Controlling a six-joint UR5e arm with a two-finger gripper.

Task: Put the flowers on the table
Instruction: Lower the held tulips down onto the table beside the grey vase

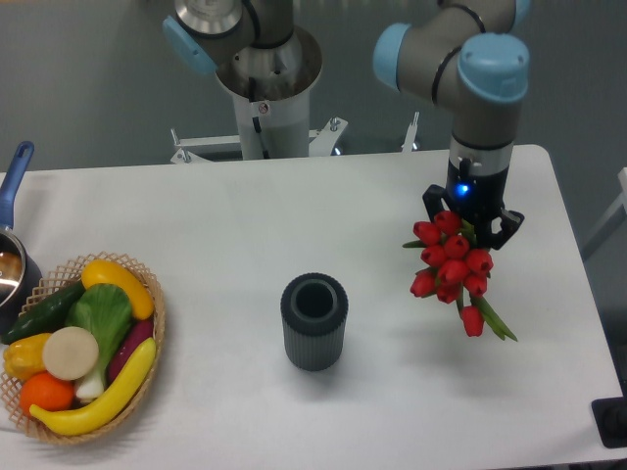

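Flowers, a bunch of red tulips with green stems, hang at the right side of the table, well to the right of the dark ribbed vase. The gripper comes down from above with its two dark fingers closed around the upper part of the bunch; the red heads cluster just below the fingers, and one tulip with a green leaf trails lower, toward the front right. Whether the lowest tulip touches the white tabletop I cannot tell.

The vase stands upright near the table's middle, its mouth open to the camera, apart from the bunch. Far to the left of the vase, at the table's left edge, sits a woven basket with yellow, orange, green and purple produce. Behind the basket, further from the vase, a pot with a blue handle is cut off by the picture's edge.
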